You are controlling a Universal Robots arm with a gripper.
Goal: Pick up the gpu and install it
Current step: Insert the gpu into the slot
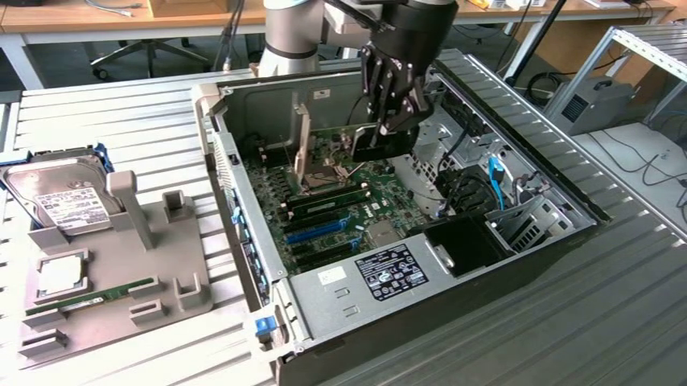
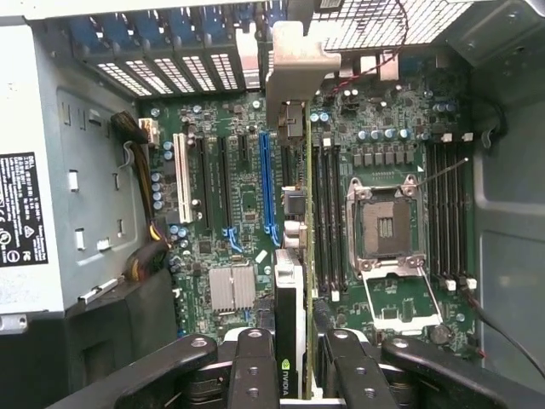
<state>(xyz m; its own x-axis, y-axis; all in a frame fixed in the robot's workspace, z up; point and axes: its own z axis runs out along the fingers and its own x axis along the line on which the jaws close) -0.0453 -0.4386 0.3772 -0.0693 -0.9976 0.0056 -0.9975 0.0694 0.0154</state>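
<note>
My gripper [image 1: 392, 121] reaches down into the open computer case [image 1: 247, 265] and is shut on the gpu [image 1: 382, 146], a dark flat card hanging below the fingers. In the wrist view the gpu [image 2: 289, 298] is seen edge-on, with a green logo label near the two black fingers [image 2: 255, 366]. Its grey metal bracket [image 2: 298, 60] is at the far end by the case's rear slots. The card hovers over the motherboard [image 2: 247, 196], between the long blue slot [image 2: 268, 183] and the memory slots [image 2: 328, 213]. I cannot tell whether its edge touches a slot.
A grey parts holder [image 1: 140, 265] lies on the exterior view's left with a silver hard drive [image 1: 64, 201], a green RAM stick [image 1: 92, 296] and a square chip [image 1: 61, 273]. Inside the case are an open CPU socket [image 2: 383, 226], a heatsink [image 2: 232, 285], the power supply [image 1: 392, 273] and cables [image 1: 496, 181].
</note>
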